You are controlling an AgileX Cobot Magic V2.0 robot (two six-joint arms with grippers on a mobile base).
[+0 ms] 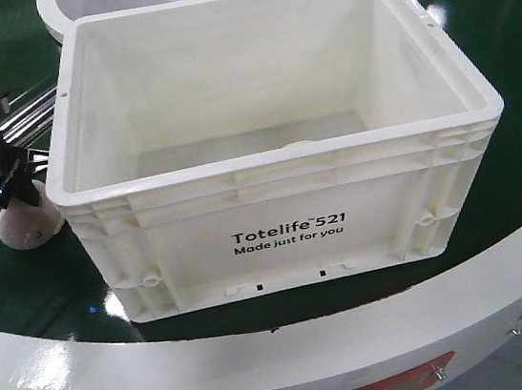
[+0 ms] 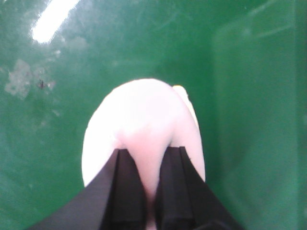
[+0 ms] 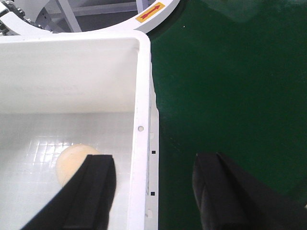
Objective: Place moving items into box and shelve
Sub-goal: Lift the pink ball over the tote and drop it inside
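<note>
Nearest you, the white curved border point(image 1: 263, 358) of the round green desk point(image 1: 515, 152) carries one red label point(image 1: 397, 387). On the desk stands one box point(image 1: 286, 235), a large white tote printed "Totelife 521", open at the top.

Two round things show. One pinkish soft toy sits down at the green surface, just beside the box's near left corner. Your left hand point(image 2: 149, 191) pinches it, with both black fingers closed on it from above. One pale yellow-tan ball point(image 3: 72, 160) lies on the floor inside the box, close to a side wall.

Your right hand point(image 3: 153, 170) is spread wide and straddles that wall. One finger is over the box's inside and the other is outside over the desk.

Farthest back is one white round rim point(image 1: 59, 15).
</note>
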